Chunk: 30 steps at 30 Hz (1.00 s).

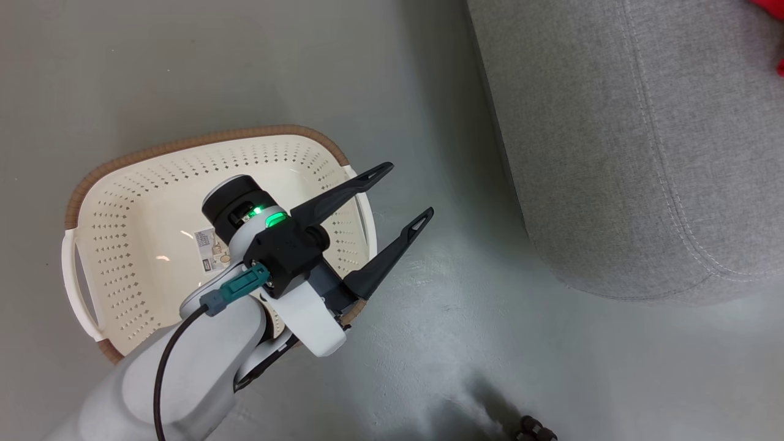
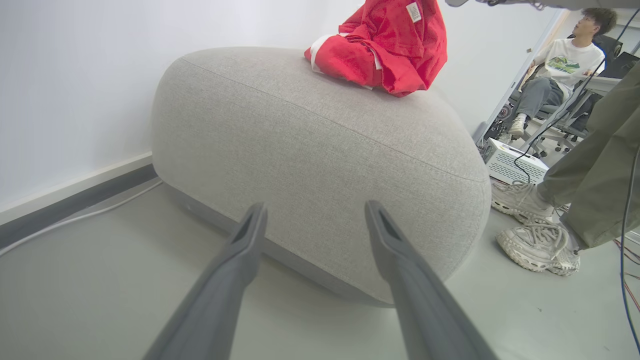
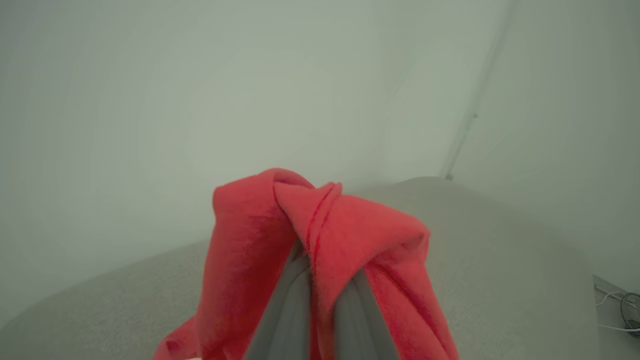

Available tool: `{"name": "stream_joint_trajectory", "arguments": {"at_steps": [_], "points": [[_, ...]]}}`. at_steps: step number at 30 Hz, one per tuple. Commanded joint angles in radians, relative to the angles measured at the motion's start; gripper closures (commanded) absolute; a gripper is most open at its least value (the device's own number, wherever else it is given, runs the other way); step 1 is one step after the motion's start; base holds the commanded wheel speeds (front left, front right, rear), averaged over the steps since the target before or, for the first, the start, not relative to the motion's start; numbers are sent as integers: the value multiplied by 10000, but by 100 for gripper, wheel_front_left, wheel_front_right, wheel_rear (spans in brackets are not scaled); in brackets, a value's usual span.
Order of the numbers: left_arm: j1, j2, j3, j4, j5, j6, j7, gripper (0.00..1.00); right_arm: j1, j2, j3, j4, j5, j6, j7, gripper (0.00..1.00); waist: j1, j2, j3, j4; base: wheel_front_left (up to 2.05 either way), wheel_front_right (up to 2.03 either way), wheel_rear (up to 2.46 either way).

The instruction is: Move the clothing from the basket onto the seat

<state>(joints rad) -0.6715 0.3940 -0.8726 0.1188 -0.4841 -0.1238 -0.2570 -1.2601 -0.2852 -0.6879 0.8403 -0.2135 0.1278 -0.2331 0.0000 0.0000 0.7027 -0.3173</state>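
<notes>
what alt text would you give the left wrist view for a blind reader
The open left pincer points at a rounded grey seat with red clothing heaped on top. At right, a standing person's pale shoes are on the floor, and a seated person is farther back.

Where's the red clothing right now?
The clothing sits atop the sofa in the left wrist view, its upper fold pinched by the right gripper.

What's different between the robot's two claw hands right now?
The left gripper is spread wide; the right gripper is shut. The left holds nothing; the right pinches the red clothing, draped over its fingers. The left sits low by the basket, aimed at the side of the seat; the right is up over the seat. Both have two long fingers.
</notes>
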Motion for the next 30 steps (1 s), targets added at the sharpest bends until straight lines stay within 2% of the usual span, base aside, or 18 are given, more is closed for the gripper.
{"name": "stream_joint_trajectory", "arguments": {"at_steps": [1, 4, 9, 10, 11, 12, 19, 30], "points": [[-146, 64, 271, -178, -8, -69, -47, 0, 27, 2, 68, 293, 86, 29, 170, 100, 0, 0, 44, 77, 0, 0, 0], [-84, 57, 274, -125, -56, -69, -47, 0, 73, 241, 314, 1096, 548, 29, 313, 100, 0, 0, 51, 110, 0, 0, 0], [-40, -39, 270, -17, -109, -69, -47, 0, 374, 287, 974, 2023, 1166, 29, 137, 100, 0, 0, -61, 173, 0, 0, 0], [-28, -68, 271, -1, -134, -69, -47, 0, 472, 311, 1143, 2153, 1290, 29, 73, 72, 0, 0, -105, 191, 0, 0, 0], [-13, -91, 284, 11, -153, -69, -47, 0, 578, 360, 1321, 2261, 1443, 29, 5, 26, 0, 0, -154, 210, 0, 0, 0], [11, -123, 312, 24, -172, -69, -47, 0, 707, 412, 1527, 2327, 1574, 29, -65, 0, 0, 0, -218, 226, 0, 0, 0], [203, -398, 513, 67, -197, -69, -47, 0, 1985, 644, 3335, 2106, 2586, 29, -275, 0, 0, 0, -746, 401, 0, 0, 0], [911, -932, 1335, 171, -96, -69, -47, 0, 4523, 683, 5722, -600, 4047, 29, -285, 0, 0, 0, -1873, 896, 0, 0, 0]]}}
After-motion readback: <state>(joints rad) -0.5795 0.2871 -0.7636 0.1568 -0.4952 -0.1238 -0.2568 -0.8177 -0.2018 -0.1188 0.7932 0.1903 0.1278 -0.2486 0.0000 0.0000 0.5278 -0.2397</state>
